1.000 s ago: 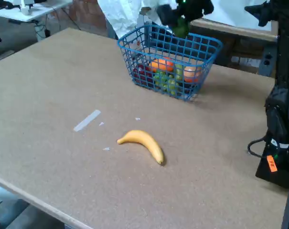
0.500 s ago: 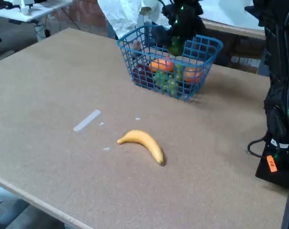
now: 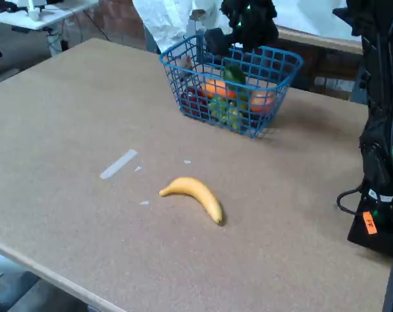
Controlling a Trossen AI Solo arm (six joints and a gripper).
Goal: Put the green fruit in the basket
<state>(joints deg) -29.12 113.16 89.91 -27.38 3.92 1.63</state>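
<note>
Since half a second ago the green fruit [image 3: 234, 75] has dropped from the end effector [image 3: 243, 40] into the basket [image 3: 183, 66], where it now lies tilted on the other fruit, against the orange one [image 3: 218, 88] and above the grapes [image 3: 226, 109]. Nothing is between the dark fingers now, so the end effector has let go; how wide the jaws stand cannot be told against the black housing. It hangs just over the basket's far rim, near its middle, with the arm reaching in from the far right.

Basket rims are free on the near and left sides; its far side sits close to the worktop's far edge. Wide open room lies to the left and near side of the worktop [image 3: 66, 117]. A banana [image 3: 195, 195] lies well apart from the basket, near the middle, curved end toward the right. A pale strip of tape [image 3: 118, 164] and a few small flecks lie to its left.

At the right edge stands the black arm base [image 3: 380, 175] with a cable and an orange tag [image 3: 369, 223]. Beyond the far edge are a white cloth [image 3: 167, 19], a brick wall and another table at far left.
</note>
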